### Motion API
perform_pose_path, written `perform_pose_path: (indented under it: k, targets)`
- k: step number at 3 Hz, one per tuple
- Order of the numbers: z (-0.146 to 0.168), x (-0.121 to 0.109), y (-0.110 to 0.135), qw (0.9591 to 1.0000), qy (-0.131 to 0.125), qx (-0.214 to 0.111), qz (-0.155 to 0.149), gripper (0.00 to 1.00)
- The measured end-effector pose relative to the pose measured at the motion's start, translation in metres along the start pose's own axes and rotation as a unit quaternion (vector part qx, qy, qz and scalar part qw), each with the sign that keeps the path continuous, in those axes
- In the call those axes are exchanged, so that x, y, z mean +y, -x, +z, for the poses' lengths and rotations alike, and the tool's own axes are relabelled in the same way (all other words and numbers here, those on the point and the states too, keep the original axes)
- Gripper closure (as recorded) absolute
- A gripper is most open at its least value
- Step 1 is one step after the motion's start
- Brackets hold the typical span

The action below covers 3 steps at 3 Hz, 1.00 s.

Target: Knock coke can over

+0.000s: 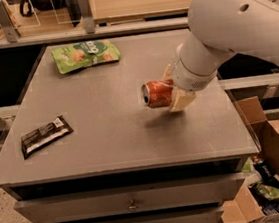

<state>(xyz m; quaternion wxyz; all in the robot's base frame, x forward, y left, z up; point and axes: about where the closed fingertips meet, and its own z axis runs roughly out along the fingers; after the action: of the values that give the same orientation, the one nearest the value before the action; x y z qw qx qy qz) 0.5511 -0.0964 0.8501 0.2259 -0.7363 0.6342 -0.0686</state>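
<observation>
The coke can (156, 93) is red with a silver top. It lies on its side with the top facing left, held a little above the grey table (107, 137), its shadow below it. My gripper (173, 90) comes in from the right on the white arm (230, 27). Its cream fingers (182, 100) are shut on the can's right end, one behind and one in front.
A green snack bag (86, 54) lies at the table's back left. A dark chocolate bar wrapper (45, 135) lies near the front left. An open cardboard box (268, 184) with items stands on the floor at the right. Drawers sit under the table.
</observation>
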Motion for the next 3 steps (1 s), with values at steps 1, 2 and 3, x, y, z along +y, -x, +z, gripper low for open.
perform_pose_path:
  k: [1, 2, 3]
  targets:
    - [0.0065, 0.0016, -0.0055, 0.9992, 0.003, 0.039, -0.008, 0.84]
    - [0.0131, -0.0011, -0.007, 0.997, 0.007, 0.075, -0.02, 0.6]
    - [0.0148, -0.0044, -0.0066, 0.9957, 0.01, 0.088, -0.026, 0.37]
